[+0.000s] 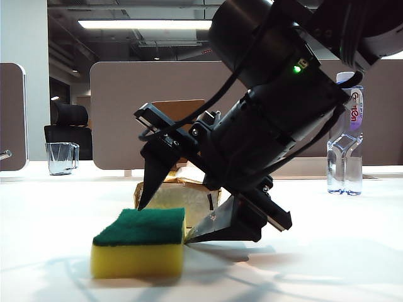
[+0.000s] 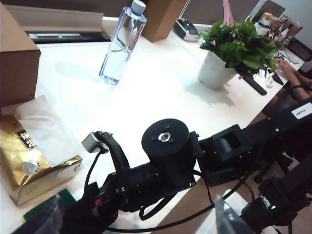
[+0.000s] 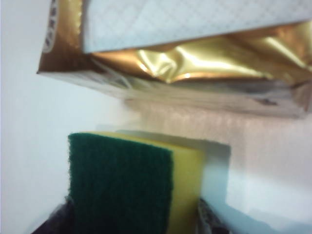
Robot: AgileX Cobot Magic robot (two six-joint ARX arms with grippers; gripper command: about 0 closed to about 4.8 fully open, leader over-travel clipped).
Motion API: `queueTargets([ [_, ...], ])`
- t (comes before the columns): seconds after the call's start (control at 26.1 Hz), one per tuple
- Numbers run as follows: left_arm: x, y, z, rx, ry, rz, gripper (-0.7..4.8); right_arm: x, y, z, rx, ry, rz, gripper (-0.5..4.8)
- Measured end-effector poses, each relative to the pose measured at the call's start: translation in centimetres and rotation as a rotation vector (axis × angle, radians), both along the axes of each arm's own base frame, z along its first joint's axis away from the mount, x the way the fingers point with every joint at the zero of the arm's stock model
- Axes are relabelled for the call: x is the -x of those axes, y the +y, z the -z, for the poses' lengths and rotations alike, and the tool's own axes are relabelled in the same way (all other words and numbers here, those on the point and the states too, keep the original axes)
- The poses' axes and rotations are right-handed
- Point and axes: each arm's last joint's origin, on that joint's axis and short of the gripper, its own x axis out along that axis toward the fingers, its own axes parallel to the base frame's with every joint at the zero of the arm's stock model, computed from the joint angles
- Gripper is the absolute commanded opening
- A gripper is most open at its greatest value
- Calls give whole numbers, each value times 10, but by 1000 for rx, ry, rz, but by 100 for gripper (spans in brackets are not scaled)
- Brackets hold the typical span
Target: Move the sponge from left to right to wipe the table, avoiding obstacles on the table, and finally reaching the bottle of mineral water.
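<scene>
Sponge (image 1: 140, 244) sits flat between your right gripper's (image 1: 165, 221) spread jaws, unclamped, tissue pack (image 1: 182, 196) just behind. Left gripper (image 2: 134, 222): wide apart, empty, parked high.

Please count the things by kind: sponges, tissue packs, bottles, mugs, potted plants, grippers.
Sponge: 1
Tissue pack: 1
Bottle: 1
Mug: 1
Potted plant: 1
Grippers: 2, right gripper open astride sponge, left gripper open above right arm
Total: 7
</scene>
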Motion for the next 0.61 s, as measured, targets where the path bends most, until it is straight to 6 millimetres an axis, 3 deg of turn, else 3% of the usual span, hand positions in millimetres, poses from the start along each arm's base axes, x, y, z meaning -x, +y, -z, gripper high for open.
queueTargets([
  [0.15,2,2,-7,15,-17,0,404,1,0,0,-3,10,-11,306],
  [0.54,5,5,-17,17,-57,-6,404,4,-3,6,37,68,-30,1],
  [0.61,5,5,-16,6,-45,-7,404,4,-3,6,40,70,-33,-9],
])
